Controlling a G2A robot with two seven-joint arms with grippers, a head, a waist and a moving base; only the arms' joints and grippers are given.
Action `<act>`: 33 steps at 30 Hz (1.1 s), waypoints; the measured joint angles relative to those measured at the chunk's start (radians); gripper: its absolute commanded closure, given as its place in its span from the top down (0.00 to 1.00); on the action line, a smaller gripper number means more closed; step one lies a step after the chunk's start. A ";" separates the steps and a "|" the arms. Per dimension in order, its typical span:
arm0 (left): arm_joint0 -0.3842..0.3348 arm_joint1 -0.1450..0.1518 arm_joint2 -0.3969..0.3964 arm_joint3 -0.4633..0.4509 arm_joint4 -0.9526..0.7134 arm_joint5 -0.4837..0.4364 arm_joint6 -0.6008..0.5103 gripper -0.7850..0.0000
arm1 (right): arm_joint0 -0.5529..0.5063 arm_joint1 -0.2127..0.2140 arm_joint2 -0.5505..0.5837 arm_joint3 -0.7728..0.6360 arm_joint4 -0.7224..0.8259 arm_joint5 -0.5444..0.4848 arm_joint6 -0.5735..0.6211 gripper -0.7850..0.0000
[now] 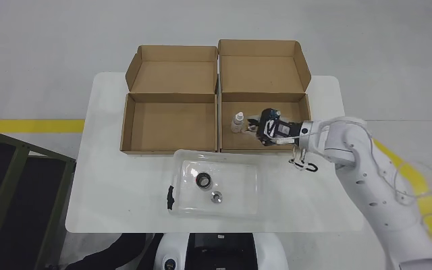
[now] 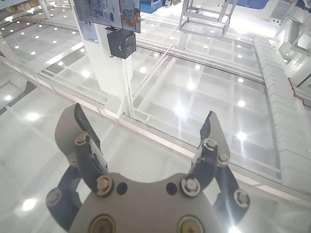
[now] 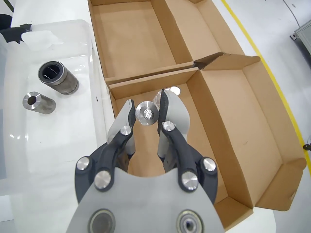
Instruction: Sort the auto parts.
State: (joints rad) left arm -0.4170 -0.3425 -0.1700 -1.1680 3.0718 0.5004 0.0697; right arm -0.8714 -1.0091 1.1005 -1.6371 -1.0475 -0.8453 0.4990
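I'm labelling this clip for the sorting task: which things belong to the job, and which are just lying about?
Job: right gripper shut on a round metal part; pale part in the right box; large bushing and small sleeve in the clear bin; left box.
Lying about: black strip on the bin's edge; yellow floor line.

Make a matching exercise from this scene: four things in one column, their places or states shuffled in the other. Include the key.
Things
1. round metal part
2. large dark cylinder
3. left gripper
4. pale part

Places or states
a. open, gripping nothing
b. clamped in the right gripper above a cardboard box
c. in the clear tray, beside a smaller metal sleeve
d. resting on that box's floor, ungripped

Pairs: 1-b, 2-c, 3-a, 4-d
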 measured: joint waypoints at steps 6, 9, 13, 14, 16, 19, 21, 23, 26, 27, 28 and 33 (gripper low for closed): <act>0.000 0.000 0.000 0.000 0.000 0.000 0.000 1.00 | 0.044 -0.011 -0.043 0.098 0.000 0.017 0.018 0.00; 0.000 0.000 0.000 0.000 0.000 0.000 0.000 1.00 | 0.076 -0.021 -0.075 0.149 -0.015 0.036 0.027 0.00; 0.000 0.000 0.000 0.000 0.000 0.000 0.000 1.00 | 0.110 -0.033 -0.110 0.201 -0.038 0.066 0.021 0.00; 0.000 0.000 0.000 0.000 0.000 0.000 0.000 1.00 | 0.118 -0.036 -0.121 0.215 -0.046 0.074 0.023 0.00; 0.000 0.000 0.000 0.000 0.000 0.000 0.000 1.00 | 0.130 -0.042 -0.136 0.236 -0.058 0.087 0.028 0.00; 0.000 0.000 0.000 0.000 0.000 0.000 0.000 1.00 | 0.150 -0.051 -0.160 0.274 -0.068 0.105 0.026 0.00; 0.000 0.000 0.000 0.000 0.000 0.000 0.000 1.00 | 0.163 -0.058 -0.175 0.301 -0.073 0.112 0.021 0.00; 0.000 0.000 0.000 0.000 0.000 0.000 0.000 1.00 | 0.176 -0.064 -0.190 0.324 -0.081 0.118 0.016 0.00; 0.000 0.000 0.000 0.000 0.000 0.000 0.000 1.00 | 0.190 -0.072 -0.207 0.352 -0.092 0.128 0.006 0.00; 0.000 0.000 0.000 0.000 0.000 0.000 0.000 1.00 | 0.194 -0.074 -0.212 0.360 -0.096 0.131 0.005 0.00; 0.000 0.000 0.000 0.000 0.000 0.000 0.000 1.00 | 0.197 -0.077 -0.216 0.366 -0.098 0.133 0.003 0.03; 0.000 0.000 0.000 0.000 0.000 0.000 0.000 1.00 | 0.210 -0.086 -0.234 0.393 -0.111 0.141 -0.001 0.23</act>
State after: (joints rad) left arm -0.4170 -0.3425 -0.1700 -1.1680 3.0718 0.5004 0.0697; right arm -0.6613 -1.0956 0.8663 -1.2444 -1.1586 -0.7046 0.4979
